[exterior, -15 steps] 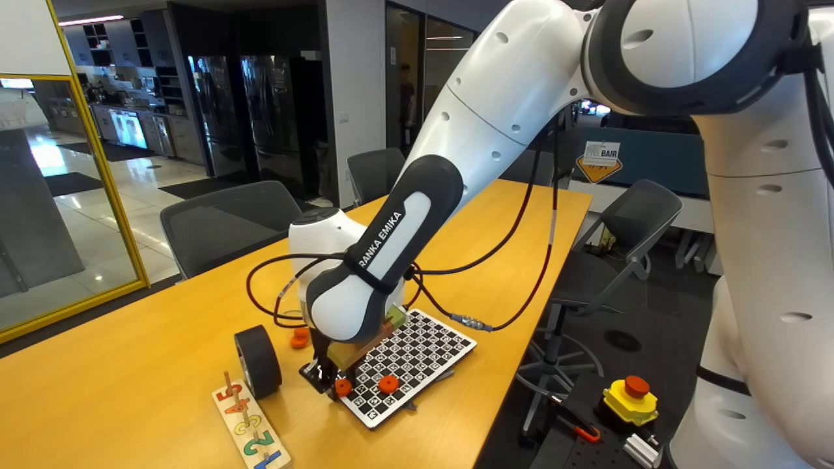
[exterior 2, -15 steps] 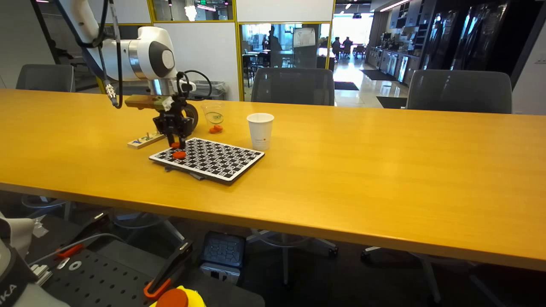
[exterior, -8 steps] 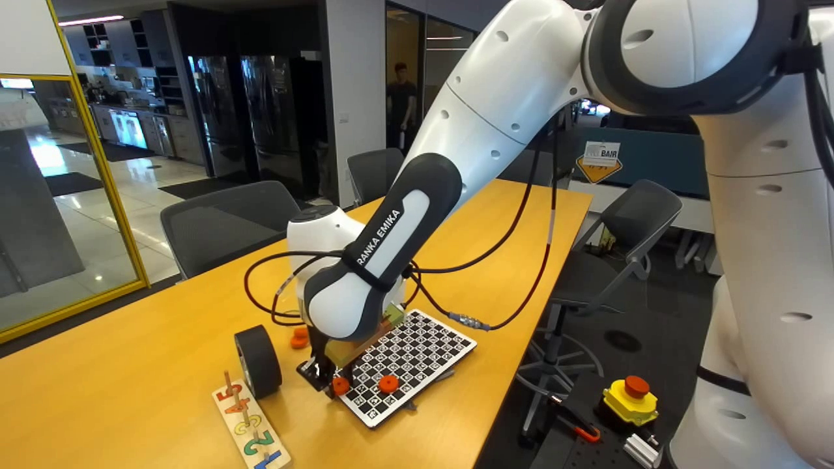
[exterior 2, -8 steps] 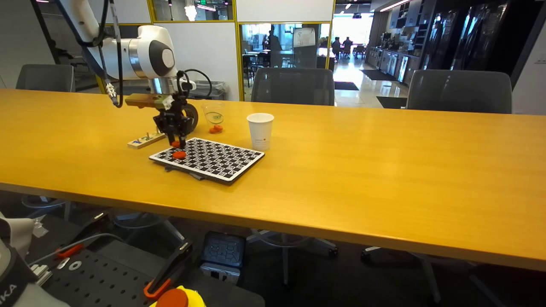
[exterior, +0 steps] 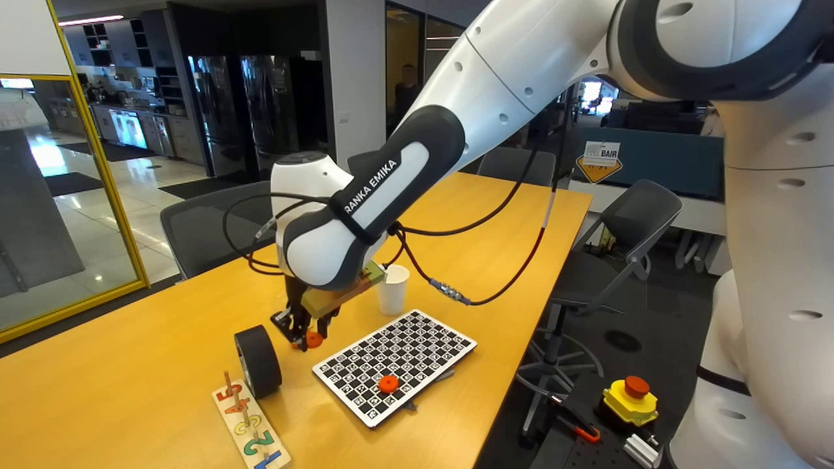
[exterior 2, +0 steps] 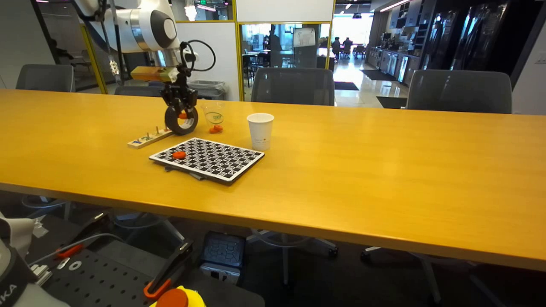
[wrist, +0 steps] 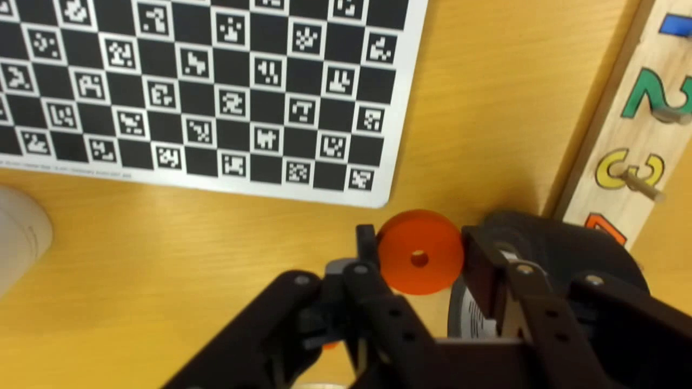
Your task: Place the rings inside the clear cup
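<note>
My gripper is shut on an orange-red ring, held flat between the fingertips in the wrist view. In an exterior view this ring hangs above the table in front of the black roll's opening. The clear cup stands upright just beside my gripper, with a few orange-red rings at its bottom. In an exterior view the arm and gripper mostly hide the cup. Another ring lies on the checkerboard, also seen in an exterior view.
The checkerboard lies on the table. A white opaque cup stands by its far side. A black roll stands on edge close to my gripper. A wooden number board with pegs lies beside the roll.
My gripper has risen from the checkerboard's corner with the ring in it and moved back toward the black roll and clear cup. The other ring on the board has not moved.
</note>
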Available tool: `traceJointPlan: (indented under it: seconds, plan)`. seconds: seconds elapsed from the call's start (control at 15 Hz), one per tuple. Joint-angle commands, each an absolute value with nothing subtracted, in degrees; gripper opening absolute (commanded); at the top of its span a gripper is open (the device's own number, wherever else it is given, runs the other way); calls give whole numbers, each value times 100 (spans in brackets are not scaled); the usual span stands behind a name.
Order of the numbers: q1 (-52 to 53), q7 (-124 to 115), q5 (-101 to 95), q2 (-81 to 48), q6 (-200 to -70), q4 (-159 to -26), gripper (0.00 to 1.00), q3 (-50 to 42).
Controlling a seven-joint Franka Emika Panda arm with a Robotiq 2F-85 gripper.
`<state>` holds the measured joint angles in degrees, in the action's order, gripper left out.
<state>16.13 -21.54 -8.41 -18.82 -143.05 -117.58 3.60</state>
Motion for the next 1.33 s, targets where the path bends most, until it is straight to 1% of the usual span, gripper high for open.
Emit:
traceJointPlan:
  seconds: [0.0,0.53,0.87,0.93,1.0,1.07,1.13,1.27]
  plan:
    - [1510,-1982,-920,-1921,-14047,-11201,19,321]
    - [1253,-1428,-812,-2712,-13575,-9927,19,307]
    - [1274,-1354,-829,-3076,-13371,-9435,19,274]
    - [1277,-1348,-827,-3122,-13343,-9368,25,269]
    - [1288,-1370,-836,-3159,-13297,-9307,67,254]
    - [1296,-1401,-839,-3194,-13274,-9257,68,241]
    - [1299,-1410,-837,-3212,-13252,-9225,73,237]
    - [1327,-1470,-868,-3184,-13211,-9241,88,212]
